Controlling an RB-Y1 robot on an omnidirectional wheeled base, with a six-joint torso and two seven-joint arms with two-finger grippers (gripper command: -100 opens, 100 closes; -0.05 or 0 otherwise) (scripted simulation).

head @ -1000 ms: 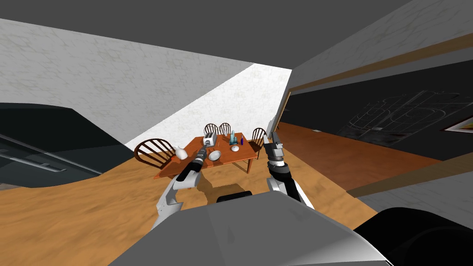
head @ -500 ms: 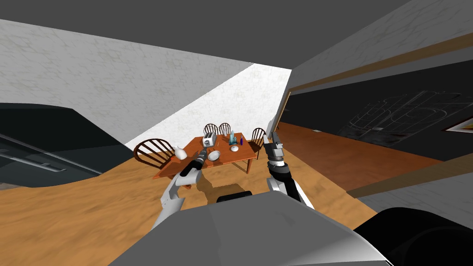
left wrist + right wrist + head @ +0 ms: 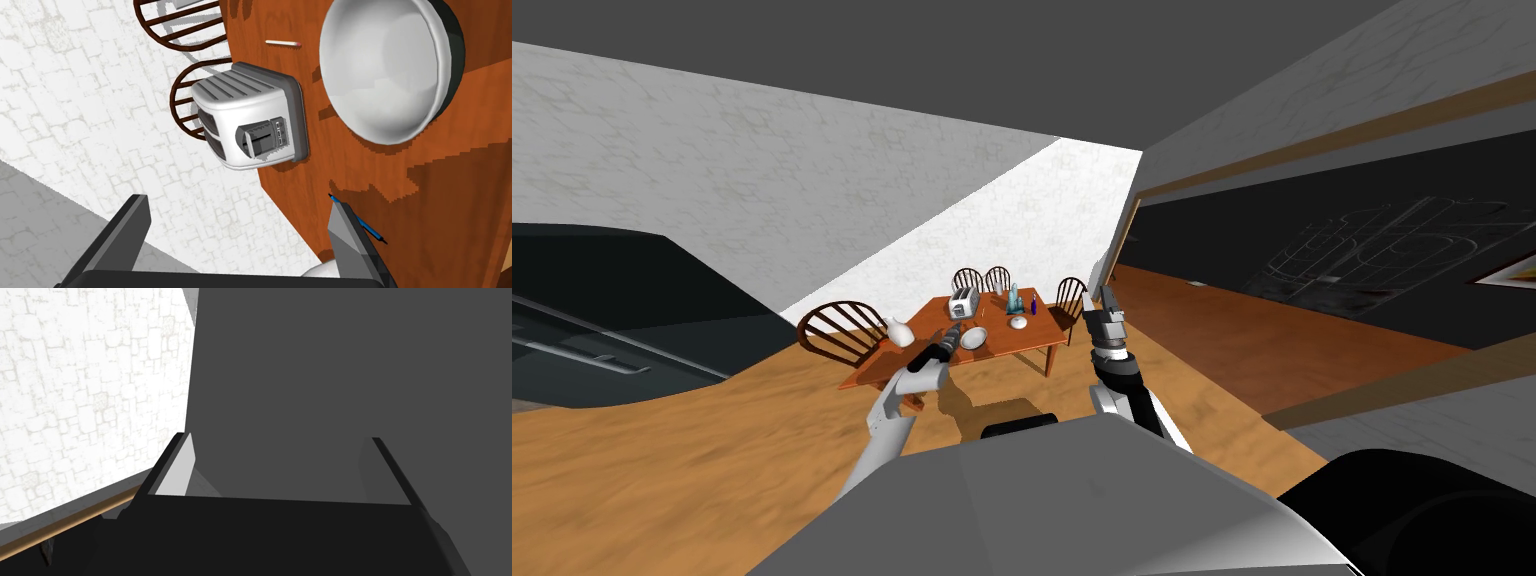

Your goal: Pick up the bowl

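One target: white bowl [image 3: 390, 70], mid-length on brown wooden table [image 3: 1032, 335], toward near edge. Grey toaster [image 3: 250, 125] just beside it on far-edge side, apart, no contact.

Handling, as judgement only:
- Probably light and rigid, ceramic-like. Likely to chip if dropped.
- Smooth glossy wall, so expect slip against thin blades.
- Looks too wide to span across. Better to pinch the rim, one blade inside and one outside.
- Take the rim arc nearest the gripper, away from the toaster.
- Lift straight up and keep level, since a rim pinch lets it swing.

Appearance:
- Round, fairly deep, empty, upright on the table.
- Plain white inside with soft grey shading, darker grey outer wall, thin rim.
- Dark shadow on the wood around its base.

Left gripper [image 3: 236, 200]: over near edge of the table, fingers spread, nothing between them. Bowl ahead and off toward the finger nearest the tabletop, well short of contact. Needs shifting toward the bowl to line up on the rim.

Clutter: blue pen [image 3: 367, 230] flat on the wood right by that fingertip. Thin white stick with red tip [image 3: 282, 43] beyond the bowl, near the toaster. Dark spindle-back chair [image 3: 190, 107] behind the toaster at far edge.

Right gripper [image 3: 278, 436]: raised off right end of the table, fingers spread, empty.
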